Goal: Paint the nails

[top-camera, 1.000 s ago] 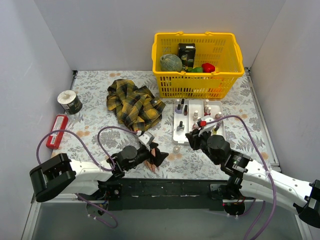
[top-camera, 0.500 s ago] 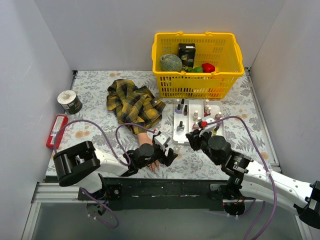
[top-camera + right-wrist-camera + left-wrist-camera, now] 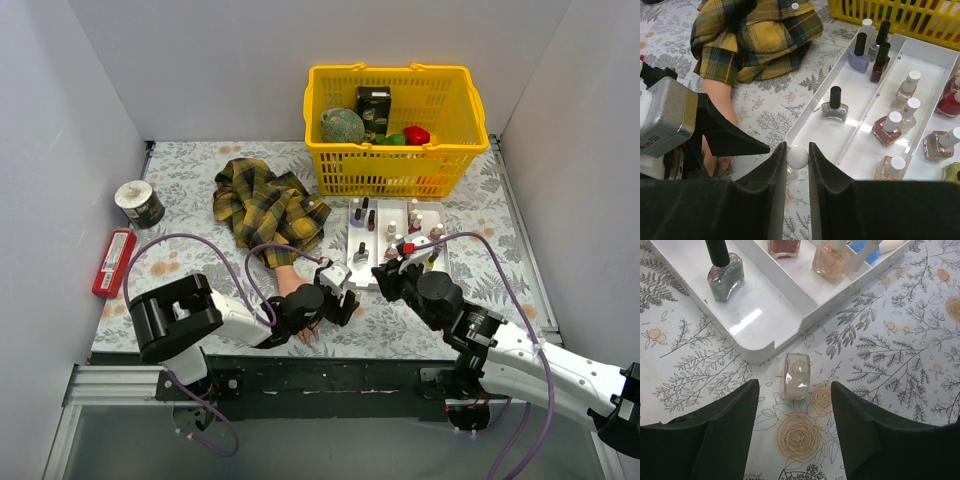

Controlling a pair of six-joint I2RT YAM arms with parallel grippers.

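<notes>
By the bench's front edge, our left gripper [image 3: 794, 386] gapes over a clear bottle [image 3: 796, 375]; our right gripper [image 3: 797, 149] clamps a white cap [image 3: 797, 157].

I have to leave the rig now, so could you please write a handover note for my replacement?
Left gripper: open, fingers either side of a capless pale bottle on the table by the tray corner, not touching.
Right gripper: shut on a white cap.
Mannequin hand lies beside the left gripper; its nails are too small to judge.
Done: bottle apparently uncapped.
Left: all painting.
</notes>
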